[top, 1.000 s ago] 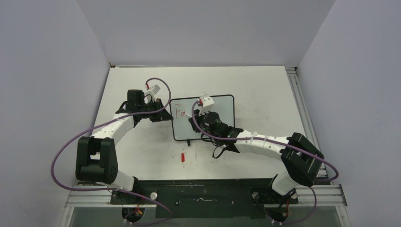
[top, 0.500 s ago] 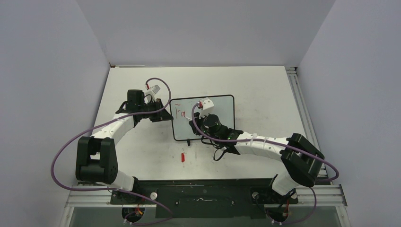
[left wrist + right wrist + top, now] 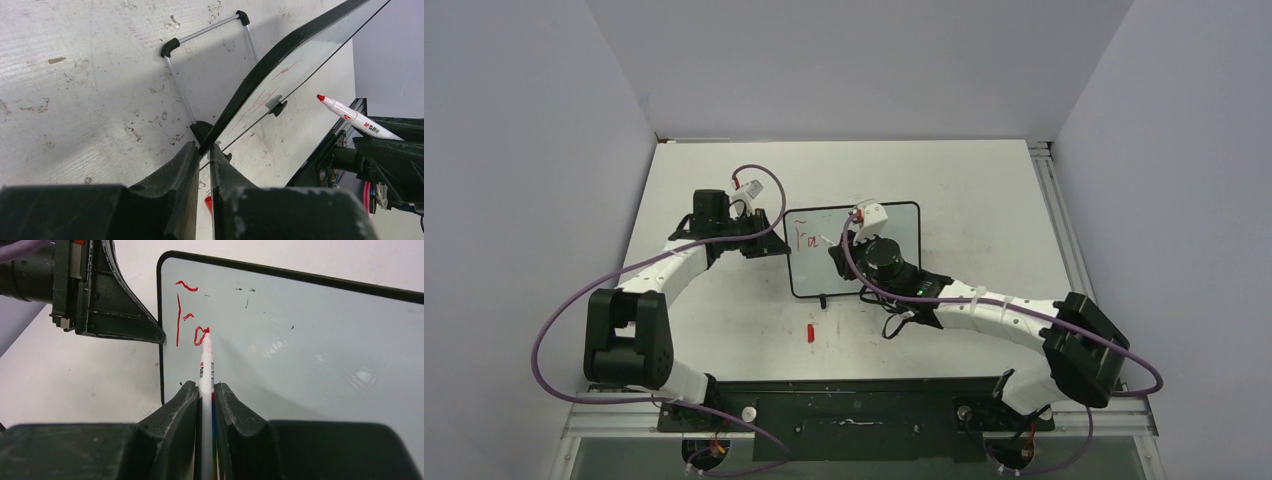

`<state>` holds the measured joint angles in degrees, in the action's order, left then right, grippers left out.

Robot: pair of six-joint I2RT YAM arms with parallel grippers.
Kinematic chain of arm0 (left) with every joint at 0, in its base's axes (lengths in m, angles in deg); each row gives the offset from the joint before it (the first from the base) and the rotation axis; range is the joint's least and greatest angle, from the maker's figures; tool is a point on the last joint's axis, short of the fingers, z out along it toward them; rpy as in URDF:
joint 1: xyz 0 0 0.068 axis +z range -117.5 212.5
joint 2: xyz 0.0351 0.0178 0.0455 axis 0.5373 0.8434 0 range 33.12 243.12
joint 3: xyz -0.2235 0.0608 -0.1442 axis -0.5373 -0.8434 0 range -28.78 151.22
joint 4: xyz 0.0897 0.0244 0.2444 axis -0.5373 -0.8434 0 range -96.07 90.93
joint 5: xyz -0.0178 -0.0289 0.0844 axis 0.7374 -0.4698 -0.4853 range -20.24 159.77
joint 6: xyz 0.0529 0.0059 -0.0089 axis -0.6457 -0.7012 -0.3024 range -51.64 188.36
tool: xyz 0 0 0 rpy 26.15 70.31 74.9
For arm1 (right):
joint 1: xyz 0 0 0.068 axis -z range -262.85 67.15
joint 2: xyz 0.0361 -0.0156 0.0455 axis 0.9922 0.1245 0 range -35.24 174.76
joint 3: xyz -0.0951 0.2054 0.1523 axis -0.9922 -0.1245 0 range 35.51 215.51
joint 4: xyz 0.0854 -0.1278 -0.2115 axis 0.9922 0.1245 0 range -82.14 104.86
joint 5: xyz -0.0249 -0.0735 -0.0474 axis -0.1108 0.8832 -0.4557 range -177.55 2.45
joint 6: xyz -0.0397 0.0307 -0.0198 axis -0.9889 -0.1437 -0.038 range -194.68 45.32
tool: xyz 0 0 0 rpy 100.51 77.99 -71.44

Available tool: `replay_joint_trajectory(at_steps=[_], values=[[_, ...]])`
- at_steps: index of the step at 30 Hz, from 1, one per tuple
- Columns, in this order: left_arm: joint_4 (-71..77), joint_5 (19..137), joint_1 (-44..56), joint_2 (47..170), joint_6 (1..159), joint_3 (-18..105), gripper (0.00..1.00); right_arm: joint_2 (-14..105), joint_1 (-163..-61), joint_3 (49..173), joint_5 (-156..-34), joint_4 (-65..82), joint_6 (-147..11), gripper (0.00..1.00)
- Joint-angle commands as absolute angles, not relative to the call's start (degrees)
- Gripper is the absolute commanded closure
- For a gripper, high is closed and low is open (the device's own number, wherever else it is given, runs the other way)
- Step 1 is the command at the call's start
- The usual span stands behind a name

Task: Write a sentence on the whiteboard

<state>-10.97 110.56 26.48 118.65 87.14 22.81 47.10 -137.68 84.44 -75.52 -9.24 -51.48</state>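
Mid-writing: right gripper [image 3: 205,390] clamps marker [image 3: 205,365], tip lifted off sentence [image 3: 178,320] (only "Fa"). Left gripper [image 3: 203,150] pinches whiteboard [image 3: 300,340] edge at 9 o'clock. Next letter probably goes toward 3 o'clock.

Bright, even light from above, soft faint shadows on the table [image 3: 984,180]; pale glare patches on the whiteboard [image 3: 325,315]; near fingers [image 3: 175,435] slightly blurred
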Motion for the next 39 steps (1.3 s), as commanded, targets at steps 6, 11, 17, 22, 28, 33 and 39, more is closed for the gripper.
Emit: replay_joint_trajectory(at_steps=[6, 11, 17, 22, 28, 33, 39], values=[[-11.34, 111.84, 26.08, 117.93, 86.99, 25.01, 0.92, 49.56, -137.54, 86.79, -75.38, -12.96, -52.29, 0.95], [-11.33, 111.88, 26.08, 117.93, 86.99, 25.08, 0.92, 50.71, -137.51, 86.97, -75.32, -13.44, -52.18, 0.95], [-11.37, 111.9, 26.08, 117.93, 86.99, 25.01, 0.92, 51.49, -137.15, 86.84, -75.16, -13.87, -51.93, 0.95], [-11.36, 111.9, 26.08, 117.85, 86.99, 24.97, 0.92, 52.11, -136.98, 86.84, -75.27, -13.86, -51.97, 0.95], [-11.33, 111.92, 26.09, 117.84, 86.99, 25.01, 0.92, 51.87, -136.99, 86.37, -73.57, -13.54, -51.69, 0.95], [-11.38, 111.87, 26.08, 117.76, 86.99, 25.01, 0.92, 50.31, -136.92, 85.43, -70.9, -12.82, -51.32, 0.95], [-11.38, 111.87, 26.08, 117.75, 87.03, 24.99, 0.92, 48.1, -136.12, 84.07, -69.1, -12.0, -51.09, 0.95]])
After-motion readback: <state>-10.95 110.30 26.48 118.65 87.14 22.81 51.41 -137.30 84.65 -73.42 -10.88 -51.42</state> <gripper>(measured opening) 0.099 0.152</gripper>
